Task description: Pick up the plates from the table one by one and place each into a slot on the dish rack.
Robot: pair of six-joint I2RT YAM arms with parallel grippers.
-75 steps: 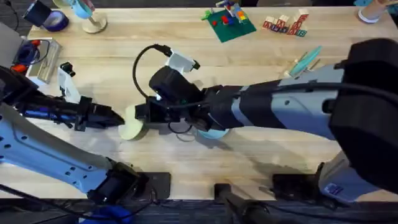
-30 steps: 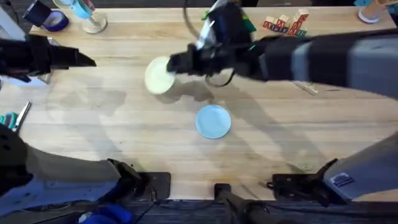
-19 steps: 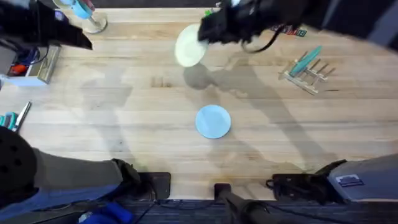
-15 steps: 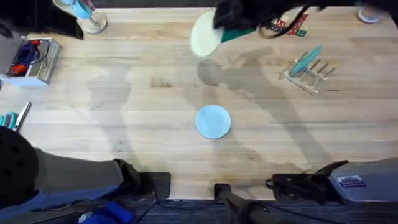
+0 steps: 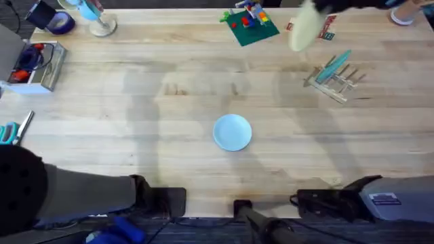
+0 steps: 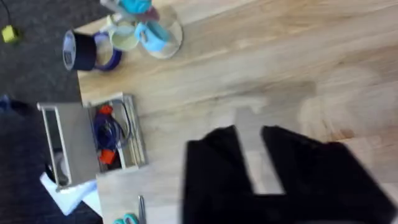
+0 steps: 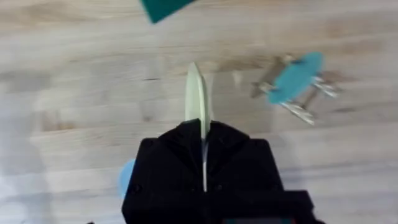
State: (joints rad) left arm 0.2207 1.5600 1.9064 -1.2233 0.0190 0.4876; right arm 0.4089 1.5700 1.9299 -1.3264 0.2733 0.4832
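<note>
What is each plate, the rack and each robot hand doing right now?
Cream plate: held on edge, lifted off the table.
Light blue plate: lying flat on the table.
Teal plate: standing in the dish rack.
Right end effector: shut on the cream plate.
Left end effector: open, empty.

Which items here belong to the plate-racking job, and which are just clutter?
Belonging to the job:
- cream plate, gripped in the right hand
- light blue plate, flat on the table
- dish rack, with a teal plate standing in it

Just lying about:
- green baseplate with bricks
- letter blocks
- tape roll
- scissors
</note>
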